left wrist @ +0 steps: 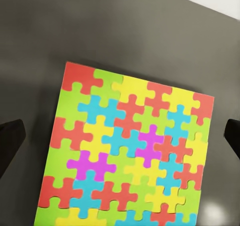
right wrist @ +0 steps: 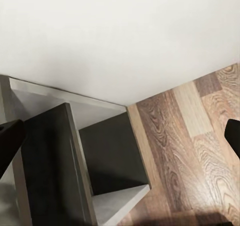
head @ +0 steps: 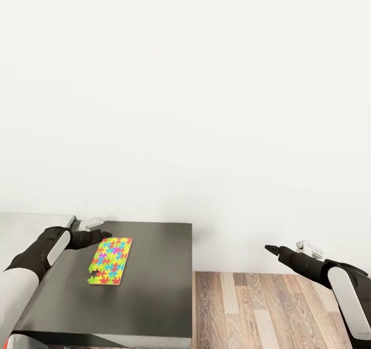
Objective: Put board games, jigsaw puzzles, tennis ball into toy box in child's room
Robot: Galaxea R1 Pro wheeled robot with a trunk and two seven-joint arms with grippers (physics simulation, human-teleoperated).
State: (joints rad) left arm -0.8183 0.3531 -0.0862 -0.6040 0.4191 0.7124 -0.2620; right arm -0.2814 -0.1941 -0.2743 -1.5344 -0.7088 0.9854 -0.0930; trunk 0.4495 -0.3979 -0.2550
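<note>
One jigsaw puzzle (head: 110, 260), a flat sheet of green, yellow, red, blue and magenta pieces, lies on the dark grey cabinet top of the table (head: 154, 292). My left gripper (head: 98, 228) hovers open just above the puzzle's far left corner. In the left wrist view the puzzle (left wrist: 127, 151) lies under the left gripper (left wrist: 120, 138), one dark fingertip (left wrist: 10, 146) off each side of the sheet. My right gripper (head: 283, 247) hangs open over the wood floor to the right of the cabinet, holding nothing.
The pale grey desk top (head: 23, 230) joins the cabinet at the left. A white wall (head: 206, 107) stands right behind the table. Wood-plank floor (head: 257, 308) lies right of the cabinet. The right wrist view shows the cabinet's side (right wrist: 112, 156) and floor (right wrist: 190, 136).
</note>
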